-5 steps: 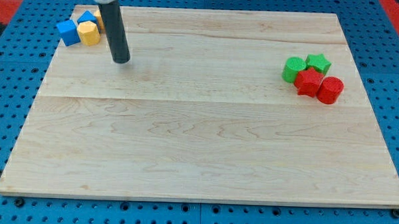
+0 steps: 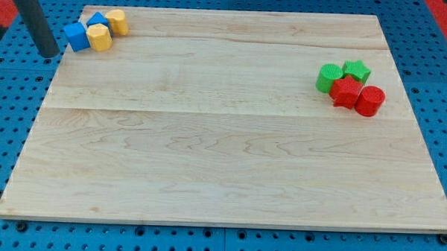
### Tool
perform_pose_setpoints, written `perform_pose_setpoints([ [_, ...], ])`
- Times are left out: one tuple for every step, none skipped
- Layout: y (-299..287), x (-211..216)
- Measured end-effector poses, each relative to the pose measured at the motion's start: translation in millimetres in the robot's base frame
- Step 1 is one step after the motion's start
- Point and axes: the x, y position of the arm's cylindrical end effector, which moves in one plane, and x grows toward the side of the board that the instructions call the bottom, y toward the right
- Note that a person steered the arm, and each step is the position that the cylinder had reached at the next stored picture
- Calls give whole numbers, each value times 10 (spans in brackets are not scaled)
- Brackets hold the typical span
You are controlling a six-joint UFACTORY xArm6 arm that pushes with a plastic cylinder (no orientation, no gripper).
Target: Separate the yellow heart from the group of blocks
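A: What is showing at the view's left?

B: My tip (image 2: 49, 54) is standing just off the left edge of the wooden tabletop (image 2: 222, 155), over the blue perforated base (image 2: 7, 133). It is lying near the blue cube (image 2: 77, 36) but it is not touching it. There is no pincer on this arm, only the dark rod, so nothing is being held.

A: And the blocks near it?

B: Four blocks are sitting together in the top left corner of the tabletop. The blue cube is lying most to the left. Just beside it, on its right, a yellow block (image 2: 100, 37) is touching it. Behind these two a blue triangle-like block (image 2: 98, 19) is resting. The yellow heart (image 2: 117, 22) is sitting at the right end of this group, touching or almost touching its neighbours; I cannot tell which.

A: What is lying at the view's right?

B: Far apart, a second group is resting: a green round-looking block (image 2: 329, 77), a green star (image 2: 357, 70), a red block (image 2: 347, 92) whose shape I cannot make out, and a red cylinder (image 2: 370, 101), all pressed closely together.
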Motion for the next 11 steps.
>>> perform_pose_setpoints([
  [125, -333],
  [162, -538],
  [519, -538],
  [1030, -538],
  [783, -540],
  [23, -665],
  [506, -1216],
  [1142, -1296],
  [1536, -1245],
  [1651, -994],
  [1165, -1061],
])
